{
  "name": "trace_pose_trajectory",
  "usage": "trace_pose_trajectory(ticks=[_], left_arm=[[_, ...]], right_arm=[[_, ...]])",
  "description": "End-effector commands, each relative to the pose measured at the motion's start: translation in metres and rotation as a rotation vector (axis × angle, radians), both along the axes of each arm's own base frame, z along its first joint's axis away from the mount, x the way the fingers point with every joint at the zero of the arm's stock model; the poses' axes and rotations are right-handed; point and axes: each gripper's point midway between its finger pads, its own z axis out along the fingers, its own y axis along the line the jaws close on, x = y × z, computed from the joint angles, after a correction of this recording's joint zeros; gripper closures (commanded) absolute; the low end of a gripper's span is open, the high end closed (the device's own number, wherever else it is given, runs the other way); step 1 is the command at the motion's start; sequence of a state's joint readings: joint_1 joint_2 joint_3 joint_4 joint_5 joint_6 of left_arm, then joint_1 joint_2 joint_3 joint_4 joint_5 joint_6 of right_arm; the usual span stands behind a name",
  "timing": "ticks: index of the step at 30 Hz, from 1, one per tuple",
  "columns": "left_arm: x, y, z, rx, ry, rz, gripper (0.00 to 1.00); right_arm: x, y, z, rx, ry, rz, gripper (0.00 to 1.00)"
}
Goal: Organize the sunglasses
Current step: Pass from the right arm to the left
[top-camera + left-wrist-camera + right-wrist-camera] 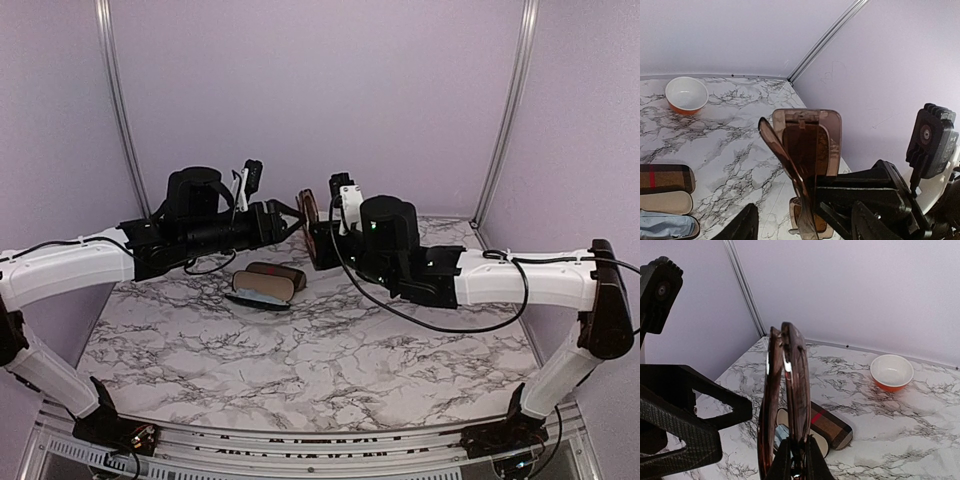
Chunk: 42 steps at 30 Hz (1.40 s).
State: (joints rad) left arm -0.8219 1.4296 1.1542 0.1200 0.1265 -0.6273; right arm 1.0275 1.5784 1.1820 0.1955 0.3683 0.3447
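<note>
Sunglasses (796, 385), base apparently behind right fingers (781, 466)

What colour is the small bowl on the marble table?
Orange outside, white inside. The bowl shows best in the left wrist view.

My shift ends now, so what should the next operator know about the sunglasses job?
The left gripper is open beside the brown sunglasses, not gripping them.
The right gripper is shut on them, holding them off the table, nearly folded.
The striped case lies open on the table; the pair is not in it.
The black pair is not in view.
Done: brown pair picked up.
Left: probably set it in the case, then find the black pair.
</note>
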Motion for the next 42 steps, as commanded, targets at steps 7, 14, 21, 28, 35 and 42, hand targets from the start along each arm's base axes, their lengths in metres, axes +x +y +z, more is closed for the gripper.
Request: trace_pose_trajectory(ticks=[7, 14, 21, 28, 35, 42], left_arm=[[0.007, -0.02, 0.002, -0.064, -0.002, -0.053, 0.5], [0.004, -0.025, 0.002, -0.078, -0.006, -0.081, 0.71], [0.004, -0.026, 0.0, -0.08, -0.005, -0.087, 0.89], [0.005, -0.026, -0.002, -0.078, -0.001, -0.083, 0.94], [0.008, -0.023, -0.004, -0.074, -0.003, -0.058, 0.95], [0.016, -0.019, -0.008, -0.06, -0.006, -0.038, 0.95]], right_arm=[[-0.015, 0.009, 0.02, 0.089, -0.006, 0.082, 0.94], [-0.017, 0.011, 0.021, 0.102, -0.001, 0.099, 0.94], [-0.019, 0.009, 0.024, 0.114, -0.002, 0.103, 0.94], [-0.019, 0.009, 0.02, 0.102, 0.002, 0.107, 0.86], [-0.02, 0.009, 0.019, 0.091, 0.003, 0.111, 0.69], [-0.023, 0.004, 0.019, 0.075, 0.001, 0.11, 0.64]])
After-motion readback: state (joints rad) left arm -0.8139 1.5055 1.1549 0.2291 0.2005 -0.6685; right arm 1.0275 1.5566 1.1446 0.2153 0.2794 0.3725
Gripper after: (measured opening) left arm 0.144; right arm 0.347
